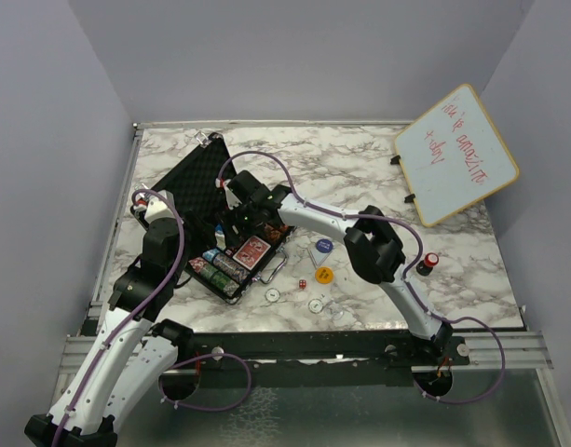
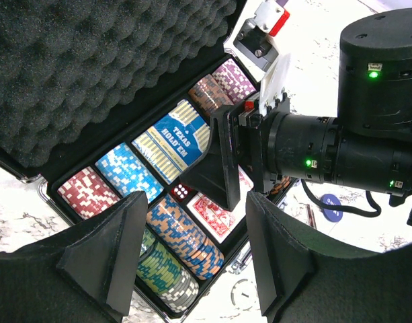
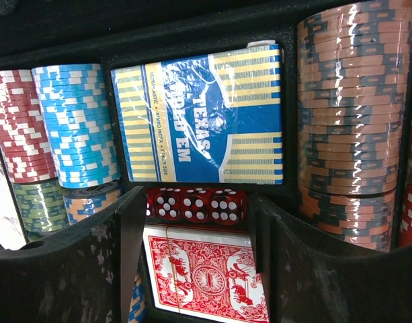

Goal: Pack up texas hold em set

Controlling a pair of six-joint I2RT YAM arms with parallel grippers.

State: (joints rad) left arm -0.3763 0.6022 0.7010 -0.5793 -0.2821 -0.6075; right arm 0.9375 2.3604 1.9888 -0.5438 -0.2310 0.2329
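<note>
Plainly, the blue card deck (image 3: 199, 114) reads TEXAS HOLD'EM in white, with finer print along one edge that seems to say plastic and poker size. It lies flat in its wrapper in a middle compartment of the open black case (image 1: 194, 172). The whiteboard (image 1: 457, 154) leaning at the far right of the marble table (image 1: 360, 168) has red handwriting I cannot make out from overhead. In the case, a light blue chip stack (image 3: 74, 124) and a red chip stack (image 3: 17, 128) sit on one side of the blue deck and an orange chip stack (image 3: 347, 101) on the other. A row of red dice (image 3: 195, 204) lies between it and the red card deck (image 3: 206, 276). On the table outside the case are a blue button (image 1: 323, 246), a yellow button (image 1: 323, 275), two white buttons (image 1: 272, 295), a lone red die (image 1: 303, 283) and a small black cylinder (image 1: 428, 264) beside my right forearm. My right gripper (image 3: 197, 222) hangs right over the dice and red deck, fingers apart and holding nothing. My left gripper (image 2: 192, 222) hovers at the case's left side, fingers likewise spread and empty, and my right wrist (image 2: 313, 155) crosses its view and hides part of the tray.
</note>
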